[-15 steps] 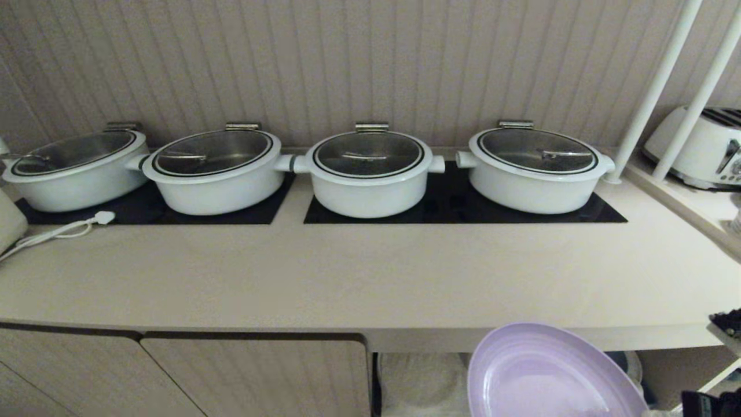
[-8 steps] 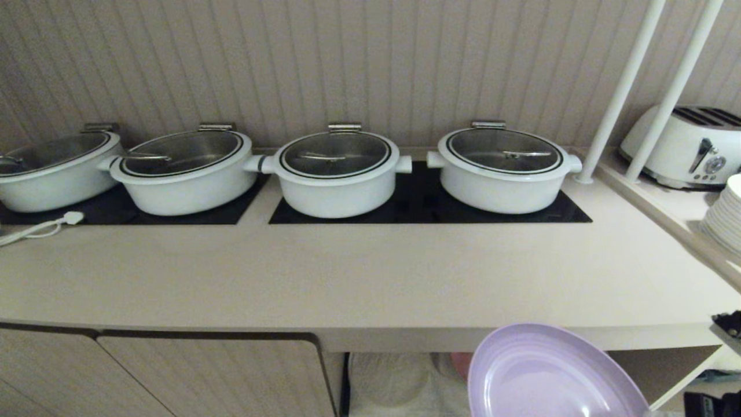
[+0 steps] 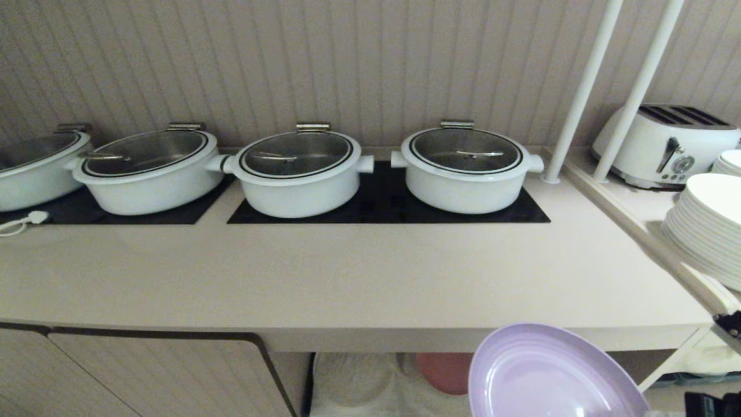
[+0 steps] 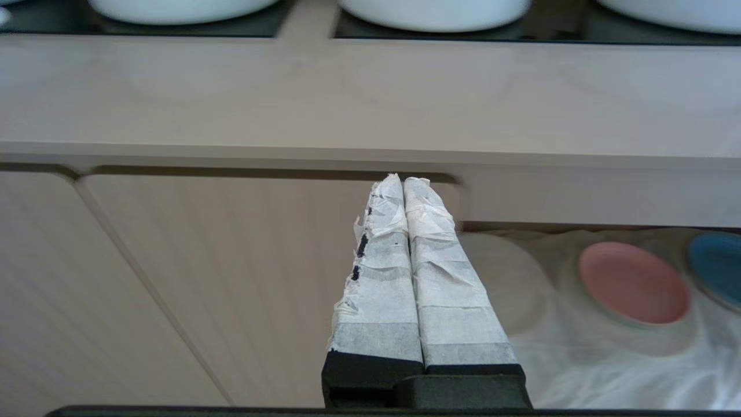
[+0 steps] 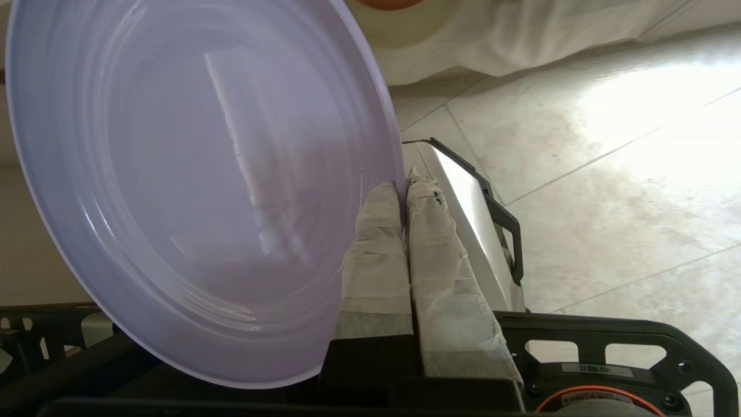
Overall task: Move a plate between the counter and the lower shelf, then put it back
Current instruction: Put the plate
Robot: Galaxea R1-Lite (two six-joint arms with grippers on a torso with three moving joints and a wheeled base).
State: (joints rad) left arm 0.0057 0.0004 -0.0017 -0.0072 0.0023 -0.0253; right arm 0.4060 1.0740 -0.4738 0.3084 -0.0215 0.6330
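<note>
Right end effector [image 5: 404, 191] pinches the lilac plate [image 5: 191, 174] by its rim, below the beige counter [image 3: 347, 278].

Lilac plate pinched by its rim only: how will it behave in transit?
The plate is likely stiff and light: it keeps its shape held only at the edge by the right tool. Its glossy surface probably makes it slippery, so it may pivot in that narrow pinch. It looks like plastic, so unlikely to shatter.
</note>
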